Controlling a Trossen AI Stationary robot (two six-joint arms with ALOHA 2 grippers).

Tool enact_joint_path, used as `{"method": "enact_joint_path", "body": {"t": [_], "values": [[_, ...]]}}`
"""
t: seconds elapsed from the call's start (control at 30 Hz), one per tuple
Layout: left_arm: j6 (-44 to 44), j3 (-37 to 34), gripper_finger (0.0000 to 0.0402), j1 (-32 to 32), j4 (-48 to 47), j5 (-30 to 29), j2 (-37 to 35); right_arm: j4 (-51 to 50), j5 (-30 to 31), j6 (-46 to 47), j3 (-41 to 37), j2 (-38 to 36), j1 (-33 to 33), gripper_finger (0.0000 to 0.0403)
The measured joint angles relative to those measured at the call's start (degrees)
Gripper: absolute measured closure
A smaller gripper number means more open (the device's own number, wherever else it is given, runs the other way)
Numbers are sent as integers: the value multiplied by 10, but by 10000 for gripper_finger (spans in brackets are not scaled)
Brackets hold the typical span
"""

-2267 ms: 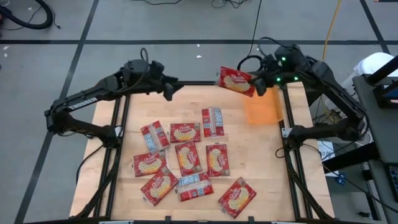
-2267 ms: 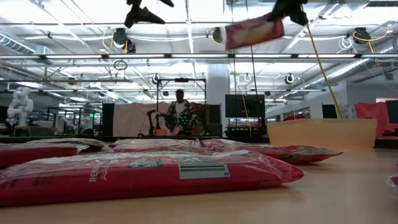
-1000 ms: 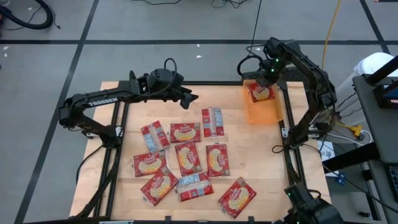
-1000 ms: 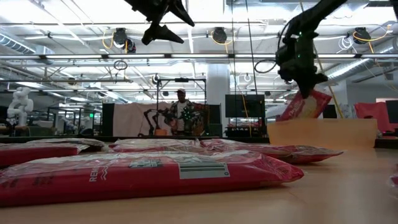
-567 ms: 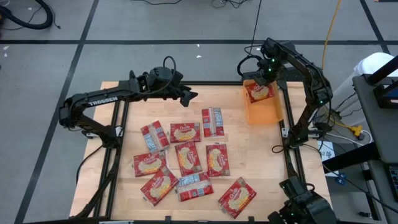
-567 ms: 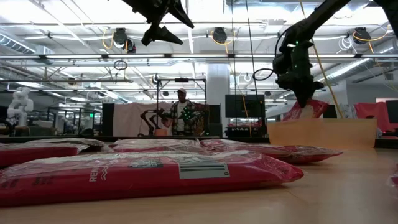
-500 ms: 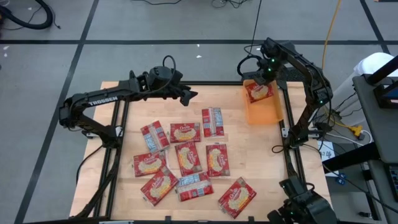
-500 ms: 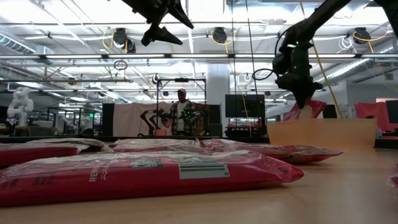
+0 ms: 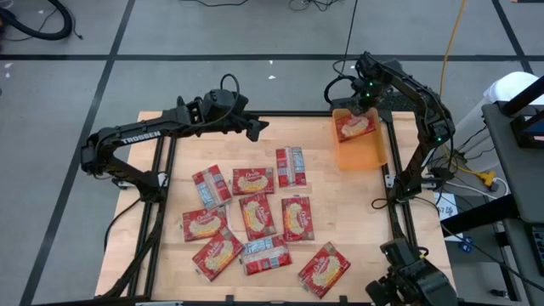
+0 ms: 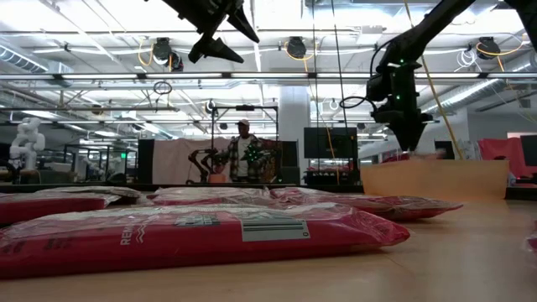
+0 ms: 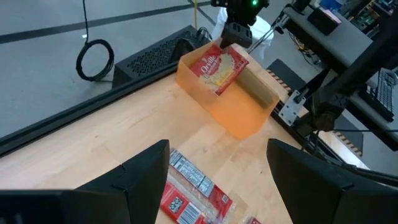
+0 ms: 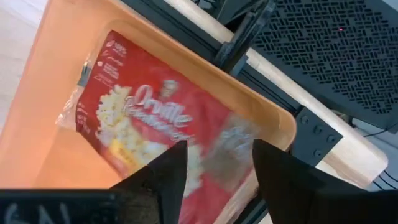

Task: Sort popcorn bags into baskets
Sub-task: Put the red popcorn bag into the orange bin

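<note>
1. Red popcorn bag (image 9: 355, 126), printed side up, lies inside the basket (image 9: 364, 154) at the end nearest the table's back edge, one end propped against the basket wall; it also shows in the left wrist view (image 11: 222, 67) and the right wrist view (image 12: 155, 137).
2. Translucent orange plastic forms the basket, a shallow rectangular bin standing at the back right of the wooden table (image 9: 153, 187), beside the right-hand frame rail; its other half holds nothing visible.
3. Right gripper (image 9: 358, 105) hangs just above the basket's back end, over the bag; in the right wrist view its fingers (image 12: 163, 180) are spread apart with the bag lying loose beyond them, so the grip is released.
4. Left gripper (image 9: 255, 127) is raised above the table well to the left of the basket; its fingers (image 11: 140, 177) stand wide apart and hold nothing.
5. Remaining popcorn bags (image 9: 254, 215), about ten, lie flat in a loose cluster on the table, well apart from the basket, toward the front and left of it; a few show barcode sides.
6. Beyond the table, in the low view, a person (image 10: 243, 155) stands far back in the room.
</note>
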Motion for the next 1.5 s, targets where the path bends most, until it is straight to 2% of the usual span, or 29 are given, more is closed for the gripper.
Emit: {"method": "enact_joint_path", "body": {"t": [0.23,0.4,0.6,0.73,0.93,1.1,1.23,1.37,1.5], "values": [[0,0,128,0,-2,-11,0,-22,-9,28,0,0,20,233],[-3,0,128,-1,-2,-21,6,-35,-101,40,0,0,45,233],[-23,1,128,-5,-10,-25,20,-47,-105,42,-1,0,72,234],[-30,1,128,-9,1,-25,32,-43,-105,53,-34,-1,82,234],[-35,-1,128,-13,-10,-20,40,-20,-76,58,-128,-1,95,234],[-32,-1,128,-17,3,-13,40,73,-69,68,-195,-1,94,234],[-14,-1,128,-16,6,-5,40,144,-33,65,-238,-1,94,234],[12,-1,128,-16,5,-5,40,180,-2,53,-241,-1,108,237],[22,-1,128,-16,4,-3,40,179,14,81,-241,-8,118,243]]}}
